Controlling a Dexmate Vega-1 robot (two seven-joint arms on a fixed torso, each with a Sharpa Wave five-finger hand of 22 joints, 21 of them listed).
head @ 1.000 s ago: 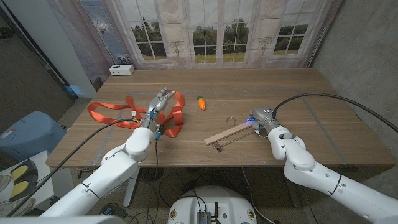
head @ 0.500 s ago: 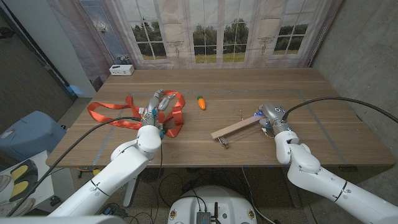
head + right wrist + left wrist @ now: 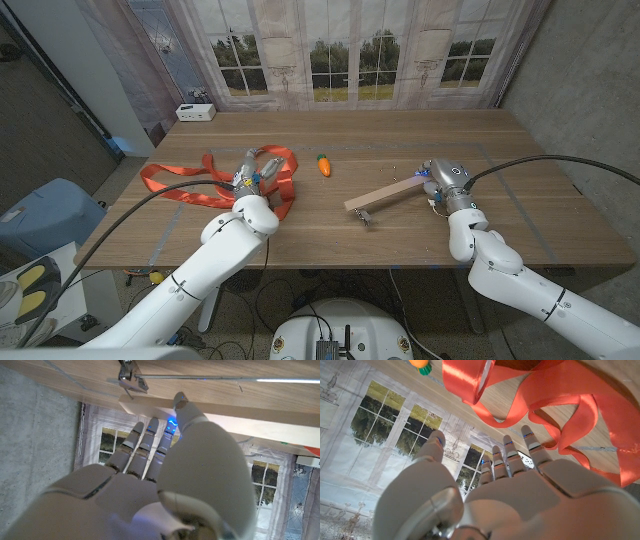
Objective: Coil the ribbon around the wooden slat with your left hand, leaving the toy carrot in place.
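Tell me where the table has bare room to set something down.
Bare wood lies behind the toy carrot up to the white box, and along the right edge past the wooden slat. The ribbon crowds the left side.

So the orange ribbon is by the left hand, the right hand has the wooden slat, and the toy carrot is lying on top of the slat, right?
Not quite: the toy carrot lies on the bare table, apart from the wooden slat, between it and the ribbon, as the head view shows. The rest stands.
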